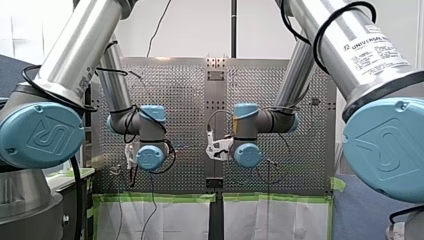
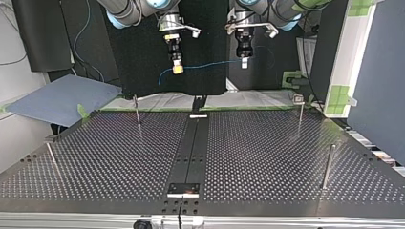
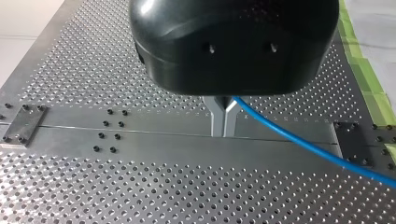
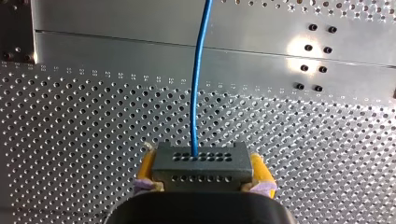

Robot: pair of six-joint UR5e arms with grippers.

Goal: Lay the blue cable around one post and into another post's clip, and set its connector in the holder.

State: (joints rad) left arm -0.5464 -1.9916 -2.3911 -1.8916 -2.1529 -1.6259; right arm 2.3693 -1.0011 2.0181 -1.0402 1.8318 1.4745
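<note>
Both hands are up above the desk (image 2: 267, 157), with the blue cable (image 3: 299, 140) strung between them.
My right hand (image 2: 177, 68) is clamped on the dark connector (image 4: 201, 165), its yellow pads (image 4: 259, 172) pressing on either side of the block, and the cable runs straight out of the connector's face, ahead of the hand. My left hand (image 3: 223, 122) has its metal fingers (image 3: 217, 116) pinched together on the cable, which slips out beside them and sweeps off over the perforated plate. In the top view the cable hangs in the air as a shallow line from one hand to the other (a loose tail drops below the right hand), above the desk's far edge. It is well apart from the thin posts (image 2: 137, 113) standing on the desk.
</note>
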